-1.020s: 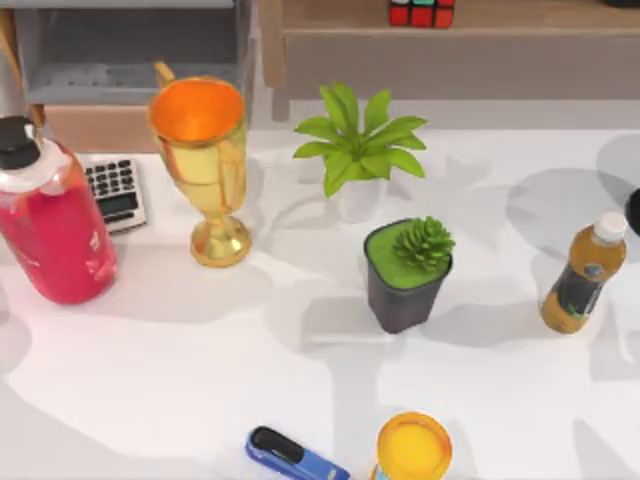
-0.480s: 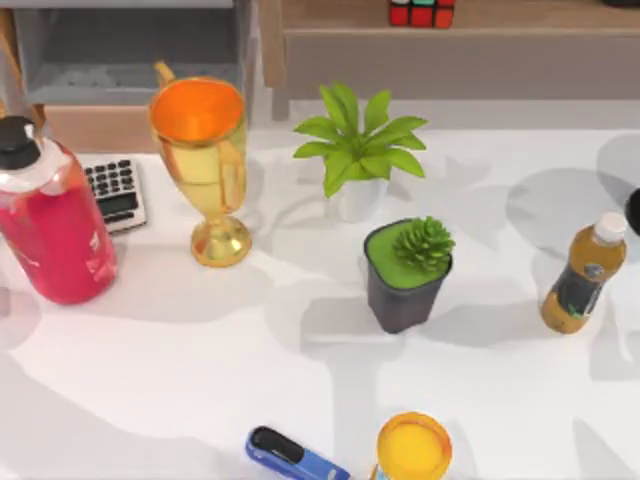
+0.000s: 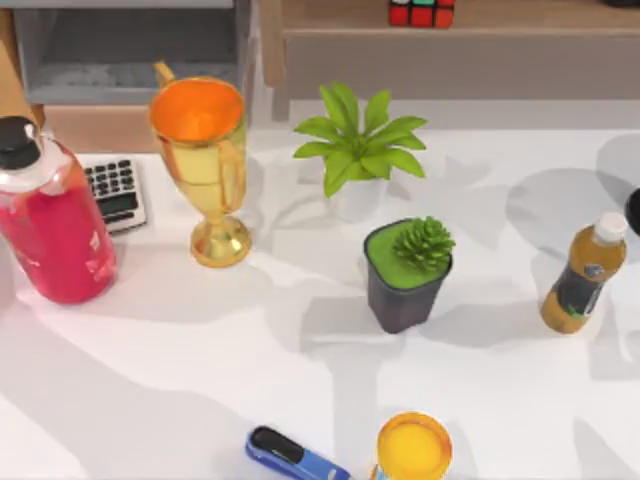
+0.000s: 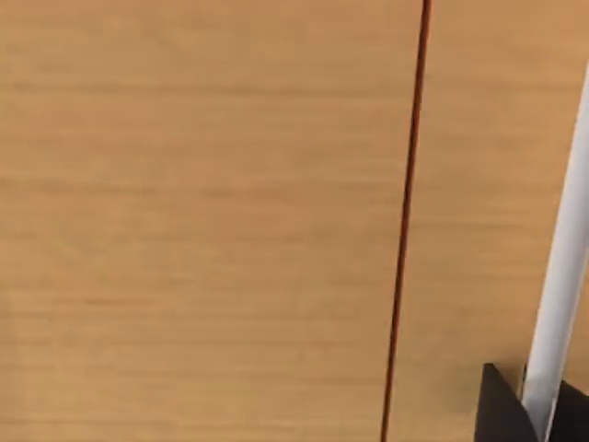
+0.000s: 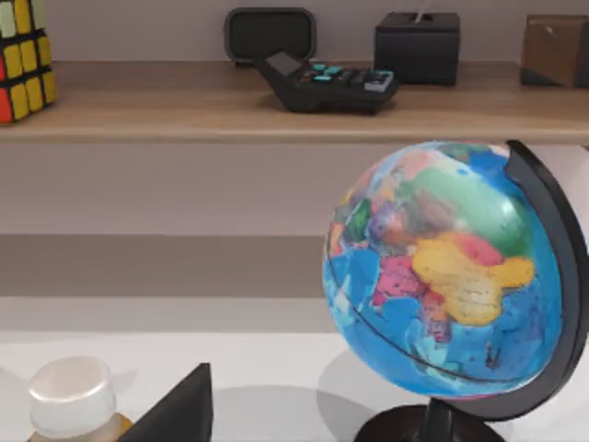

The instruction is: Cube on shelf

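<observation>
The cube (image 3: 421, 12), with red and green tiles on a black grid, rests on the light-brown shelf (image 3: 530, 18) at the back of the table, right of centre. In the right wrist view the cube (image 5: 24, 57) sits at the end of the shelf (image 5: 202, 110), untouched and well away from a dark part of my right gripper (image 5: 179, 410). The left wrist view looks closely at a wooden panel (image 4: 202, 221), with a dark part of my left gripper (image 4: 502, 414) at its corner.
On the table stand a red bottle (image 3: 50, 225), calculator (image 3: 115, 192), gold trophy (image 3: 205, 160), leafy plant (image 3: 358, 150), dark plant pot (image 3: 405, 272), tea bottle (image 3: 583, 275), blue stapler (image 3: 295, 458) and yellow can (image 3: 413, 447). A grey cubby (image 3: 130, 50) is back left. A globe (image 5: 442, 276) stands below the shelf.
The arm's shadow over the table's left side has shifted. The cube and the other objects have stayed in place.
</observation>
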Robot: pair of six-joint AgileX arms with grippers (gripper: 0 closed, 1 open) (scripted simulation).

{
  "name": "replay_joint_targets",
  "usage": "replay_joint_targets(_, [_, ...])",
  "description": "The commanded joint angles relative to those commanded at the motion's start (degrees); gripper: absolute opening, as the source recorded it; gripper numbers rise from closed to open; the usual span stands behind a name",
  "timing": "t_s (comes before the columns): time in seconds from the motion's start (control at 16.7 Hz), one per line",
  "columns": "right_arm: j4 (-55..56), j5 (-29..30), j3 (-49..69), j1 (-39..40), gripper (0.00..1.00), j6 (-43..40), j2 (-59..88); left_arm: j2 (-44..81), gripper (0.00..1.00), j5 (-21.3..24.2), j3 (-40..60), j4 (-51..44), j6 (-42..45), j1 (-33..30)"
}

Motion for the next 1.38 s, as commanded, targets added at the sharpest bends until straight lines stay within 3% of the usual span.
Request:
replay_joint_targets(0.24, [0.0, 0.0, 0.0, 0.0, 1.0, 0.0, 0.0, 0.3, 0.0, -0.2, 0.5, -0.4, 0.0, -0.2])
replay_joint_targets(1.02, [0.0, 0.0, 0.0, 0.0, 1.0, 0.0, 0.0, 0.3, 0.98, -0.2, 0.5, -0.4, 0.0, -0.2])
replay_joint_targets(1.38, [0.0, 0.0, 0.0, 0.0, 1.0, 0.0, 0.0, 0.3, 1.0, -0.2, 0.5, -0.4, 0.0, -0.2])
